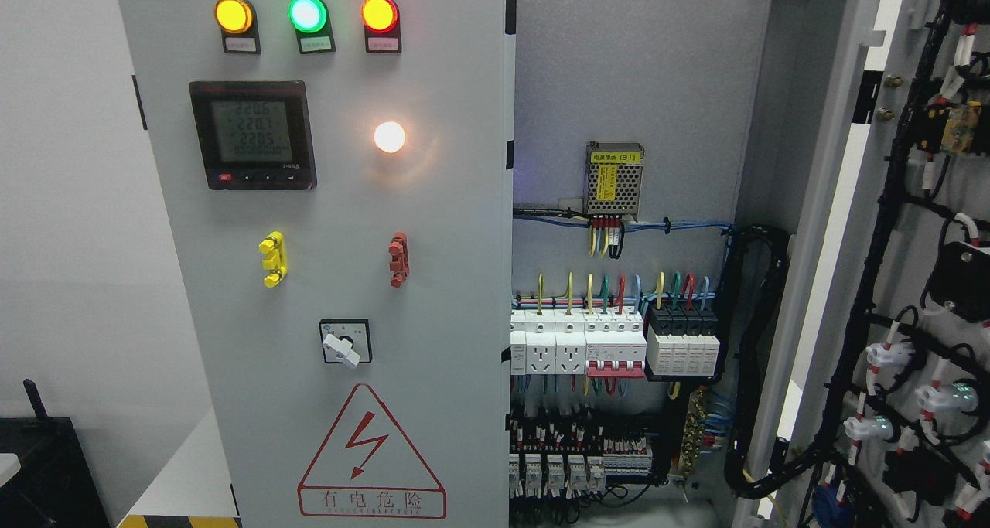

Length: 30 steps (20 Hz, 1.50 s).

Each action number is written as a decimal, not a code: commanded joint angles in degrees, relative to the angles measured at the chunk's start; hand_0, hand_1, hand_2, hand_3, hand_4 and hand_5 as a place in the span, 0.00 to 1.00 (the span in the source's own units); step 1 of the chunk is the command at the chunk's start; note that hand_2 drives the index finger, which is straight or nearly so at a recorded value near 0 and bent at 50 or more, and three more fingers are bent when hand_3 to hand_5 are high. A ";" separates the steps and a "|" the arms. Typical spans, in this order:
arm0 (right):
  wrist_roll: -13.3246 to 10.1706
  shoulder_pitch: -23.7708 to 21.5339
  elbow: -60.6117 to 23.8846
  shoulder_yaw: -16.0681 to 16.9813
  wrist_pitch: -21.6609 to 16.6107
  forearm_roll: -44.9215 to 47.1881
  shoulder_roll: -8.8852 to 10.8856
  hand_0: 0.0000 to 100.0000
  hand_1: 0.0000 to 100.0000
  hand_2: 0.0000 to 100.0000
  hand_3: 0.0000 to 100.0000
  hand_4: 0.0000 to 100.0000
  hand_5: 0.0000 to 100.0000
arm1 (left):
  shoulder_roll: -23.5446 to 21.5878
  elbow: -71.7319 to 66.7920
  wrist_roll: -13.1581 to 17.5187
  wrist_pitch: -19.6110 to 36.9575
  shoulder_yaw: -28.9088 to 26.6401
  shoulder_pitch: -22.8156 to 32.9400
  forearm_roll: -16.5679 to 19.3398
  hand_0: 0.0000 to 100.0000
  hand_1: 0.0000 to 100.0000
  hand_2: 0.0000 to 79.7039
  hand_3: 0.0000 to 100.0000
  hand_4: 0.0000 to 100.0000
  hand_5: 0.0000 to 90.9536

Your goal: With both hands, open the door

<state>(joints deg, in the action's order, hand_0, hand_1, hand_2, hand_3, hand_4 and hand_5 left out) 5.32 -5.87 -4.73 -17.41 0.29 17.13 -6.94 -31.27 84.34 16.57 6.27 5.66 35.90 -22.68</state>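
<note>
The right door (913, 281) hangs open at the frame's right edge, its wired back toward me. The left door (332, 281) stands shut beside the exposed wiring (619, 342). I see neither hand, so I cannot tell their state.

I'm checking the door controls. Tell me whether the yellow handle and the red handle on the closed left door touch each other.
Apart. The head view shows the yellow handle and the red handle at the same height on the left door, with a wide stretch of bare grey panel between them.
</note>
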 commanded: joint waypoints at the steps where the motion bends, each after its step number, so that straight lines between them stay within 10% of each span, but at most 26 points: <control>1: -1.10 0.07 -0.02 0.01 -0.02 -0.08 0.09 0.12 0.39 0.00 0.00 0.00 0.00 | 17.46 -39.97 0.39 -0.03 -9.44 -9.58 20.28 0.12 0.39 0.00 0.00 0.00 0.00; 4: -4.08 0.07 -0.11 0.01 0.06 -0.17 0.09 0.12 0.39 0.00 0.00 0.00 0.00 | 21.50 -61.08 0.39 -0.03 -9.09 -23.38 24.60 0.12 0.39 0.00 0.00 0.00 0.00; 9: -6.91 -0.02 -2.13 0.01 0.15 -0.17 0.61 0.12 0.39 0.00 0.00 0.00 0.00 | 27.12 -79.13 -0.22 0.15 -6.90 -31.32 24.87 0.12 0.39 0.00 0.00 0.00 0.00; 20: -6.99 -1.42 -3.00 -0.16 0.06 -0.17 1.58 0.12 0.39 0.00 0.00 0.00 0.00 | 34.25 -82.05 -5.49 0.15 -6.19 -28.35 33.22 0.12 0.39 0.00 0.00 0.00 0.00; 30: -6.38 -3.01 -6.70 -0.08 -0.11 -0.17 2.81 0.12 0.39 0.00 0.00 0.00 0.00 | 34.26 -79.51 -4.88 2.96 -6.89 -23.33 32.70 0.12 0.39 0.00 0.00 0.00 0.00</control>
<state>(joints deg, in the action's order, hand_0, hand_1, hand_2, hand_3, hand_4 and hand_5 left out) -1.44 -8.10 -8.44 -17.51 0.38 16.95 -5.41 -0.67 9.92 10.92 8.01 0.13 10.67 9.52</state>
